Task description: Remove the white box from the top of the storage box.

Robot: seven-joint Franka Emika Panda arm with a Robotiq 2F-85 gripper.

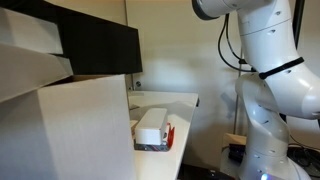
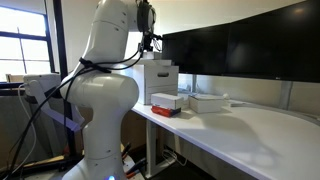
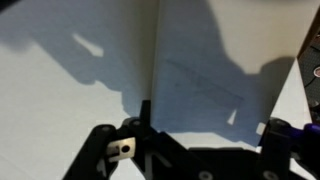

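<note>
gripper (image 3: 195, 145): fingers wide apart, white box held, high up | white box: flat on top of storage box (image 1: 168, 135) | storage box: on table (image 1: 185, 100), right of carton (image 1: 70, 130)

In an exterior view the camera sits behind a big pale carton (image 1: 60, 130) filling the lower left, facing the robot arm (image 1: 270, 60) at the right. In an exterior view it stands near the arm, which looms at the left, and looks along the desk (image 2: 250, 130). The exterior view near the arm shows the white box (image 1: 152, 122) on the storage box (image 1: 168, 134). The wrist view hangs close over white surfaces.
</note>
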